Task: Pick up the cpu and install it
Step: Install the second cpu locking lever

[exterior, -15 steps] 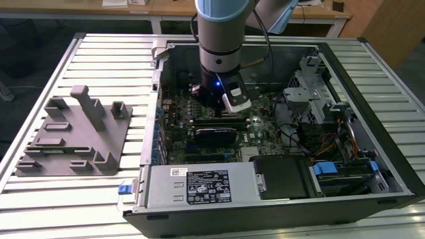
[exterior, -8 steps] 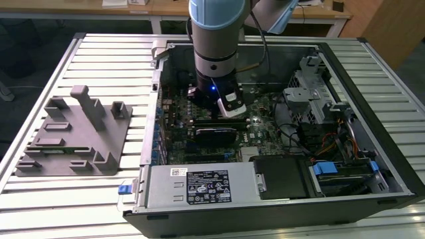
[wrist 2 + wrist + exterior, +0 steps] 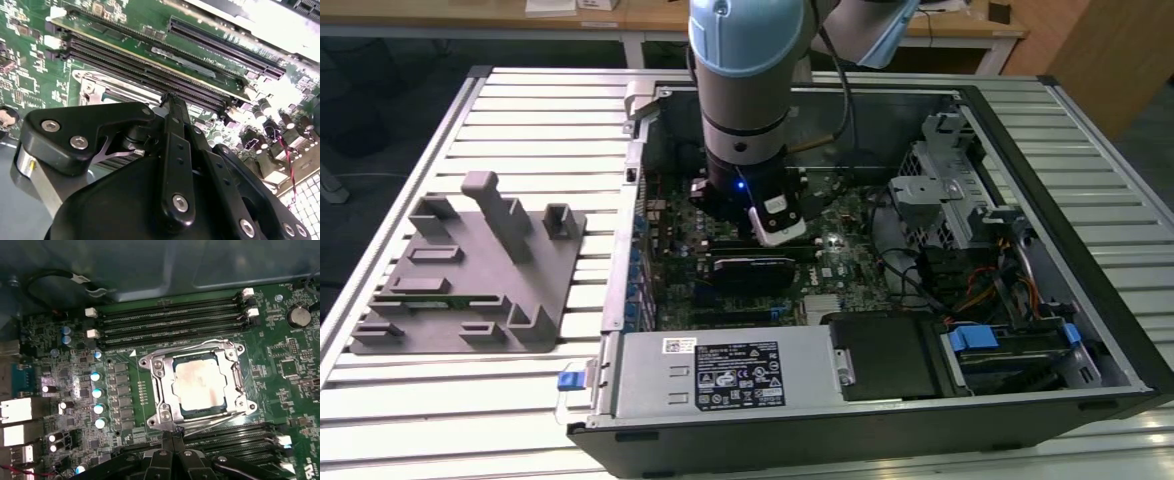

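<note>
Inside the open case (image 3: 1014, 330), the arm (image 3: 744, 90) reaches straight down over the motherboard (image 3: 674, 225), a posture that suits vertical placement into a socket. In the first wrist view the cpu (image 3: 198, 385) lies flat within the socket frame (image 3: 160, 390), its silvery top facing up and its edges parallel to the frame's; judged from this, the chip is already seated. The gripper (image 3: 172, 434) sits just beside the frame's near edge, its two fingertips pressed together with no gap and nothing between them; the second wrist view shows the same closed pair (image 3: 170, 100) above the memory slots (image 3: 150, 75). The frame appears to lie around the chip rather than over it, though whether it is latched cannot be told.

The case rests on its side on a slatted metal table (image 3: 520, 110), which keeps the board horizontal. A grey fixture (image 3: 467, 270) with upright posts stands on the table at the exterior view's left, well apart from the case. A drive cage (image 3: 941, 180) and cables (image 3: 987, 290) occupy the exterior view's right. Wooden desks (image 3: 587, 20) line the room behind.
</note>
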Robot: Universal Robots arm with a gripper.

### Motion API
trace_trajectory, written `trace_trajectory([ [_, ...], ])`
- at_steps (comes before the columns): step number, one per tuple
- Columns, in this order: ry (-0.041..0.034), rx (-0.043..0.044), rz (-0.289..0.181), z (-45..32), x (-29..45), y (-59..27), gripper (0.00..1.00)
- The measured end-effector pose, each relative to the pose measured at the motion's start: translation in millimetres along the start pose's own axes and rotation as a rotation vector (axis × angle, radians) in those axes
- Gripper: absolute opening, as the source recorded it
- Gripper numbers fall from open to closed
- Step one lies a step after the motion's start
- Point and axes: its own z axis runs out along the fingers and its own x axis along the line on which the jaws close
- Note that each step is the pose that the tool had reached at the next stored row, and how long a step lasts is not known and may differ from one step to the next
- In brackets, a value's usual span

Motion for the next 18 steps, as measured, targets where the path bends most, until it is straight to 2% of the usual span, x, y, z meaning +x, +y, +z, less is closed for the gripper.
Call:
trace_trajectory([
  [3, 0.0038, -0.024, 0.002, 0.8, 0.9, -2.4, 0.11],
  [8, 0.0068, -0.0429, 0.003, 1.6, -0.2, -12.1, 0.11],
  [10, 0.0087, -0.0533, 0.003, 2.0, -0.3, -14.9, 0.11],
  [14, 0.0139, -0.0861, 0.005, 3.3, 0.6, -17.5, 0.11],
  [16, 0.0162, -0.0996, 0.006, 4.4, 1.3, -18.0, 0.11],
  [18, 0.0167, -0.1044, 0.006, 6.1, 2.1, -18.4, 0.11],
])
